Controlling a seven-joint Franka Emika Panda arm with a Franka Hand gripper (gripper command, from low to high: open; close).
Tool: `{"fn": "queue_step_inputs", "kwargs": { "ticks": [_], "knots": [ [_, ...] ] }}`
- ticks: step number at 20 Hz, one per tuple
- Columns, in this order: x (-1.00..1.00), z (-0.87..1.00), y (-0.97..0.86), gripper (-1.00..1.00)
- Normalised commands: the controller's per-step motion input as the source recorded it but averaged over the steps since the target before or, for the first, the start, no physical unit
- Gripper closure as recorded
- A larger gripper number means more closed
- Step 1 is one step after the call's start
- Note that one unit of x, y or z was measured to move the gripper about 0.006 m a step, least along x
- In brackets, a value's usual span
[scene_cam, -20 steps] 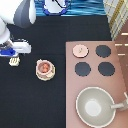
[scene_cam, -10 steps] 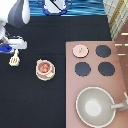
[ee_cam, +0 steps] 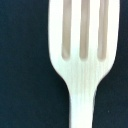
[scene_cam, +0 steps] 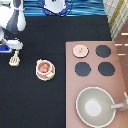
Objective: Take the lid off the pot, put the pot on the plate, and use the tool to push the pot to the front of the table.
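The cream-white tool (scene_cam: 14, 61) lies on the black table (scene_cam: 60, 35) at the exterior view's left edge, and its slotted head fills the wrist view (ee_cam: 82, 75). My gripper (scene_cam: 15, 49) hangs right over the tool's handle end. The pinkish pot (scene_cam: 44, 67), its reddish inside showing, sits on the cream-yellow plate (scene_cam: 38, 75) just right of the tool. The pale-pink lid (scene_cam: 79, 50) rests on the stove counter, off the pot.
The pinkish-brown stove counter (scene_cam: 120, 60) fills the right side with three black burners (scene_cam: 103, 51). A large grey-beige sink basin with a faucet is at its bottom end.
My hand has sunk a little closer to the tool. Pot, plate and lid have stayed where they were.
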Motion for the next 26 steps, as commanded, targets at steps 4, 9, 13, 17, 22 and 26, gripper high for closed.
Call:
{"fn": "queue_step_inputs", "kwargs": {
  "ticks": [4, 9, 13, 17, 22, 26],
  "knots": [
    [-0.53, -0.42, 0.26, -1.00],
    [-0.54, -0.51, 0.09, -1.00],
    [-0.50, -0.33, -0.01, -1.00],
    [-0.29, -0.03, -0.13, 1.00],
    [-0.23, 0.00, -0.07, 1.00],
    [-0.19, -0.01, -0.05, 1.00]
  ]
}}
